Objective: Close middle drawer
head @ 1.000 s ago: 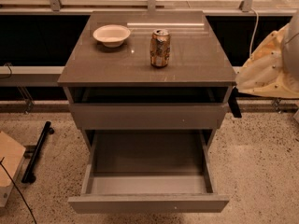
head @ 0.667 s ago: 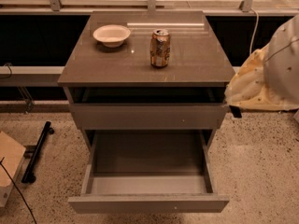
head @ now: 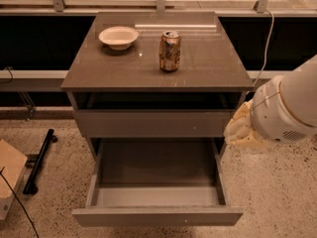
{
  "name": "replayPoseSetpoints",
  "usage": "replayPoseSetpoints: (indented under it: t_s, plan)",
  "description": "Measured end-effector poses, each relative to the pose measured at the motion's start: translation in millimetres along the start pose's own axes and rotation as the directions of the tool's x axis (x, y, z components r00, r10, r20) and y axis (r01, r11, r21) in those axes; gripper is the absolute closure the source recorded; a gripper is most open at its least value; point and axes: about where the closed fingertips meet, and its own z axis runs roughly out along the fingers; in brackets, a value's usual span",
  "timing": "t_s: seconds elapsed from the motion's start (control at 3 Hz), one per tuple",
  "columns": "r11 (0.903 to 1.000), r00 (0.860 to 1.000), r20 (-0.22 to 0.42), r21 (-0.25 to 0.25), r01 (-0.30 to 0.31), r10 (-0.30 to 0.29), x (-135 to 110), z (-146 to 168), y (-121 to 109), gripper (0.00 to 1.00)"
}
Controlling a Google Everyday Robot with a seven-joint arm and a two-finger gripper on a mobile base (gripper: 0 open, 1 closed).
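Observation:
The middle drawer [head: 157, 182] is pulled far out of the grey-brown cabinet [head: 213, 68], showing its plain grey, empty inside. Its flat front [head: 157, 215] is at the bottom of the view. Above it is the cabinet's uppermost drawer front [head: 153, 123], pushed in, with a dark gap over it. The lowest drawer is hidden under the open one. My gripper [head: 241, 130], on a cream-covered wrist behind a large white arm joint [head: 287, 108], hangs at the cabinet's right side, level with the upper drawer front and above the open drawer's right rear corner.
A white bowl [head: 118, 36] and a drink can [head: 169, 51] stand on the cabinet top. A black bar [head: 39, 160] and a cardboard piece [head: 9, 175] lie on the speckled floor at left. A rail and a dark wall run behind.
My arm has swung down and left from the right edge, bringing the gripper close to the cabinet's right side. The drawer, bowl and can have not moved.

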Motion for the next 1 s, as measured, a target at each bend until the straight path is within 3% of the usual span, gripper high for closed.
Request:
replayPoseSetpoints:
  t_s: [0.33,0.67,1.0]
  plan:
    - [1.0,1.0,-0.003,-0.01,0.002,-0.002,1,7,0,1.0]
    - [0.9997,1.0,0.005,-0.022,0.011,-0.011,10,35,5,1.0]
    - [0.9975,0.999,0.04,-0.066,0.028,-0.025,29,91,19,1.0]
